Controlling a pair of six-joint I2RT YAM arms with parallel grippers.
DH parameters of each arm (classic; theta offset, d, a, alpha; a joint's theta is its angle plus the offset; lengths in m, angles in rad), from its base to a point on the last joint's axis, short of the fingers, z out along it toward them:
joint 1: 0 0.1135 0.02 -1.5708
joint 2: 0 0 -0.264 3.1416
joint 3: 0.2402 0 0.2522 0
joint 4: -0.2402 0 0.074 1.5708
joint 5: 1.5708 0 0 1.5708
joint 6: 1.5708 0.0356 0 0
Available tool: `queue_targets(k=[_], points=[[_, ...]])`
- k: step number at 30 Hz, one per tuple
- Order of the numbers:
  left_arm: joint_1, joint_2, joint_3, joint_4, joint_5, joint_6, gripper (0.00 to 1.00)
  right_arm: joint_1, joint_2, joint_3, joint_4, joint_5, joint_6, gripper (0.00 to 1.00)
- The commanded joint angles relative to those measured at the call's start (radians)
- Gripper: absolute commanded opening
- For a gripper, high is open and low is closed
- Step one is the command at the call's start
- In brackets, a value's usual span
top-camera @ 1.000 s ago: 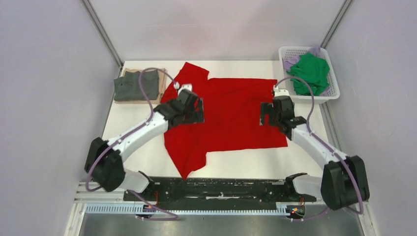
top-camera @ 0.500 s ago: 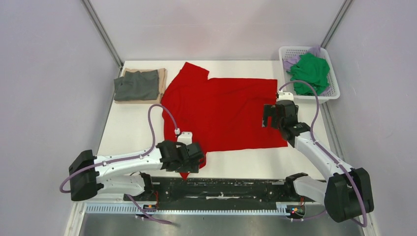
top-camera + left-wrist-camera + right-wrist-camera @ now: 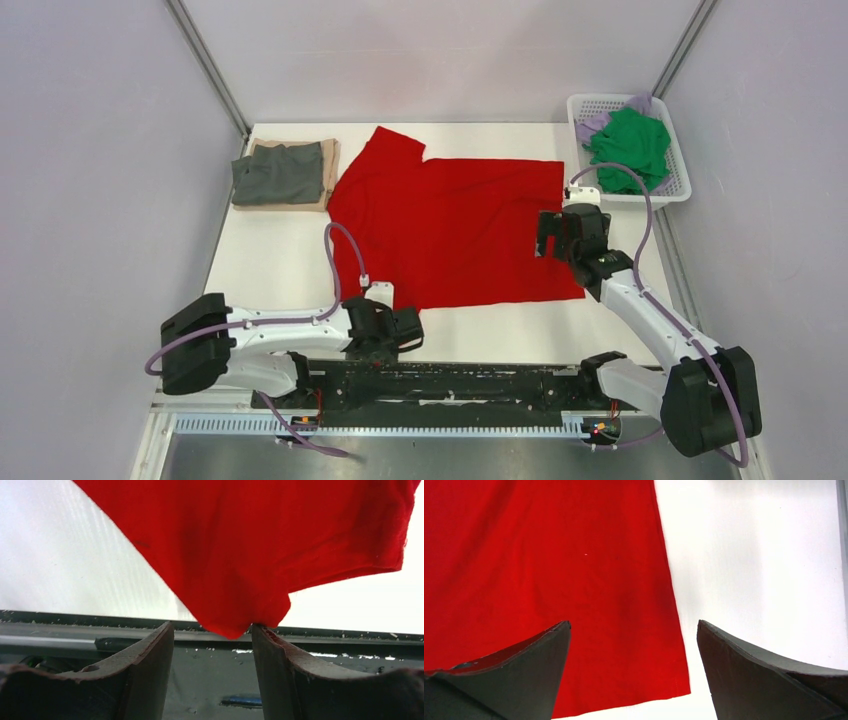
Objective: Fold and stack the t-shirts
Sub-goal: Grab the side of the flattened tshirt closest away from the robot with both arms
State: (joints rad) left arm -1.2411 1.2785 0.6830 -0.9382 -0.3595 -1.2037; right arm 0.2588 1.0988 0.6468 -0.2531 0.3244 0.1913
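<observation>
At the near edge of the desk (image 3: 270,262), the sleeve tip (image 3: 231,624) of the red t-shirt (image 3: 450,225) should be pinched deeper: the left jaws are held apart around it, and the right jaws are spread wide.

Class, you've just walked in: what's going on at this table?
A red t-shirt lies spread flat on the table. The left pincer has its jaws apart around the near sleeve's tip; the right pincer hangs open over the shirt's right edge. A folded dark grey t-shirt lies on a tan one at back left; a green one sits in the white basket.
</observation>
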Motion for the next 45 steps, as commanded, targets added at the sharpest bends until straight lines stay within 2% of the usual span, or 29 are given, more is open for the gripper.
queue_targets(k=[1, 3, 8, 11, 13, 14, 17, 22, 25, 28, 36, 41, 45], points=[[0.007, 0.020, -0.038, 0.117, -0.049, -0.035, 0.65, -0.002, -0.020, -0.002, 0.016, 0.040, 0.013, 0.98], [0.023, 0.034, -0.053, 0.152, -0.048, -0.023, 0.62, -0.001, -0.028, -0.004, 0.015, 0.046, 0.023, 0.98], [0.063, 0.052, -0.078, 0.198, -0.038, 0.009, 0.44, -0.003, -0.080, -0.040, -0.014, 0.146, 0.131, 0.99], [0.081, 0.033, -0.090, 0.187, -0.042, 0.022, 0.23, -0.009, -0.127, -0.087, -0.017, 0.148, 0.174, 0.99], [0.090, 0.005, -0.098, 0.163, -0.042, 0.022, 0.05, -0.018, -0.156, -0.125, -0.027, 0.133, 0.203, 0.99], [0.091, -0.013, -0.097, 0.148, -0.045, 0.022, 0.02, -0.026, -0.171, -0.144, -0.042, 0.119, 0.207, 0.99], [0.090, -0.065, -0.096, 0.082, -0.059, 0.026, 0.02, -0.050, -0.202, -0.193, -0.109, 0.114, 0.234, 0.99], [0.089, -0.116, -0.100, 0.041, -0.033, 0.038, 0.02, -0.067, -0.309, -0.287, -0.211, 0.120, 0.289, 0.88], [0.091, -0.109, -0.102, 0.038, -0.012, 0.055, 0.02, -0.067, -0.366, -0.336, -0.195, 0.128, 0.310, 0.82], [0.090, -0.087, -0.090, 0.012, -0.018, 0.062, 0.02, -0.069, -0.345, -0.342, -0.152, 0.125, 0.311, 0.75], [0.090, -0.094, -0.076, 0.006, -0.007, 0.051, 0.02, -0.069, -0.188, -0.310, -0.074, 0.065, 0.275, 0.66], [0.091, -0.130, -0.083, 0.004, -0.003, 0.040, 0.02, -0.068, -0.184, -0.285, -0.155, 0.062, 0.272, 0.64], [0.090, -0.151, -0.078, -0.003, 0.012, 0.027, 0.02, -0.067, -0.192, -0.294, -0.203, 0.060, 0.275, 0.59]])
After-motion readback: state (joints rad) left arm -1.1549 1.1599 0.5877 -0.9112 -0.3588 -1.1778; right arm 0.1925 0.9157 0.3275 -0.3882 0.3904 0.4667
